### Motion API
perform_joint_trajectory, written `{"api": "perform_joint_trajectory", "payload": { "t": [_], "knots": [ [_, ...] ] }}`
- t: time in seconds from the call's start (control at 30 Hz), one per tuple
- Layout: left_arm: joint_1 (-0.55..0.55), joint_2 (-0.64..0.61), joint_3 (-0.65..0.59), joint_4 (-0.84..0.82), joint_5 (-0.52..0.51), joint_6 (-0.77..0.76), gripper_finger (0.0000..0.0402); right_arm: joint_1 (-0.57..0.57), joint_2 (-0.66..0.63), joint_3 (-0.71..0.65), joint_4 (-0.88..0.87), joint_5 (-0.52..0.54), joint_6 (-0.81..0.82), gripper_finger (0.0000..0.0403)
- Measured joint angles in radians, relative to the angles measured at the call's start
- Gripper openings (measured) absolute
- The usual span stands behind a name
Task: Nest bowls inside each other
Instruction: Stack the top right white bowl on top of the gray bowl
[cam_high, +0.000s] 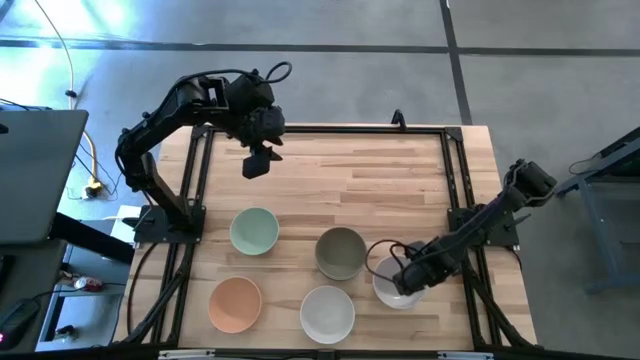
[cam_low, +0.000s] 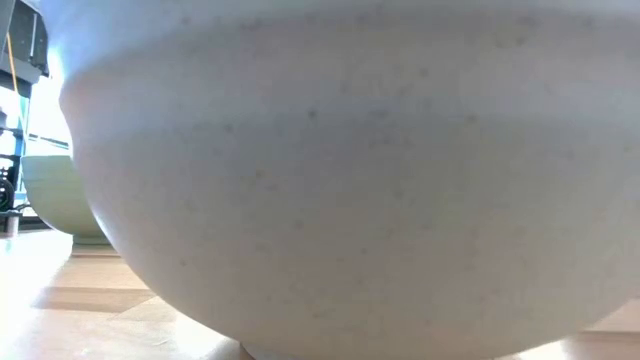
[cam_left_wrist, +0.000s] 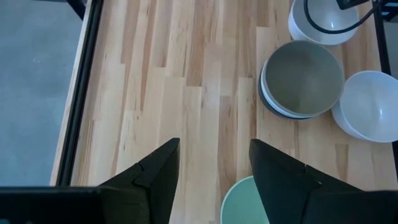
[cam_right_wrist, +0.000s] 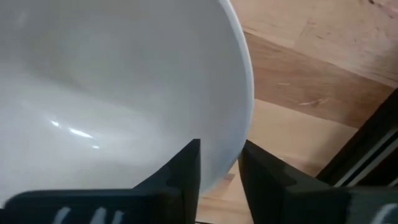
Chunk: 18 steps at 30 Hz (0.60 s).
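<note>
The step in hand looks like the pick-up of one bowl for nesting. In the high view the right gripper (cam_high: 408, 283) reaches in from the right edge to the white bowl (cam_high: 396, 285) at the lower right of the table. In the right wrist view its two dark fingers (cam_right_wrist: 186, 168) straddle the rim of that white bowl (cam_right_wrist: 112, 93), one inside and one outside, with only a thin gap left at the wall. They do not yet press the rim.

The left gripper (cam_high: 258, 160) hangs at the upper left of the table, over bare wood. The left wrist view shows its fingers (cam_left_wrist: 155, 171) spread apart with nothing between them.

The other bowls sit across the lower half of the high view: the mint green bowl (cam_high: 254, 231) at centre left, the peach-orange bowl (cam_high: 235, 304) below it, the grey bowl (cam_high: 340, 252) just left of the one at the right gripper, and a second white bowl (cam_high: 327, 313) at the bottom centre. In the left wrist view the grey bowl (cam_left_wrist: 303, 79) seems to rest inside another, a paler rim showing under it.

The next move probably calls for a firm pinch on the rim, a level lift, and a carry over a neighbouring bowl, most likely the grey one.

The low view is almost filled by the pale side of one near bowl (cam_low: 350, 170). The black bowl is to be made out only by its dark edge at the bottom of the stack under the grey bowl.
</note>
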<state>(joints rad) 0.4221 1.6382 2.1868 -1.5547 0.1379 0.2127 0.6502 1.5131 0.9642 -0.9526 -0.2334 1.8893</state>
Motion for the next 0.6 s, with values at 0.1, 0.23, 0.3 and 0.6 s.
{"api": "perform_joint_trajectory", "payload": {
  "t": [0.1, 0.23, 0.3, 0.6],
  "knots": [
    [0.000, 0.000, 0.000, 0.000, 0.000, 0.000, 0.0184, 0.012, 0.000, 0.000, -0.003, 0.005, 0.019, 0.0067],
    [0.000, 0.000, 0.000, 0.000, 0.000, 0.006, 0.0184, 0.024, 0.000, 0.000, 0.003, 0.024, 0.028, 0.0022],
    [0.000, 0.000, 0.000, 0.000, -0.001, 0.007, 0.0184, 0.025, 0.000, 0.002, 0.009, 0.024, 0.035, 0.0007],
    [0.000, 0.000, 0.000, 0.001, -0.001, 0.007, 0.0184, 0.025, 0.000, 0.002, 0.008, 0.031, 0.042, 0.0002]
  ]
}}
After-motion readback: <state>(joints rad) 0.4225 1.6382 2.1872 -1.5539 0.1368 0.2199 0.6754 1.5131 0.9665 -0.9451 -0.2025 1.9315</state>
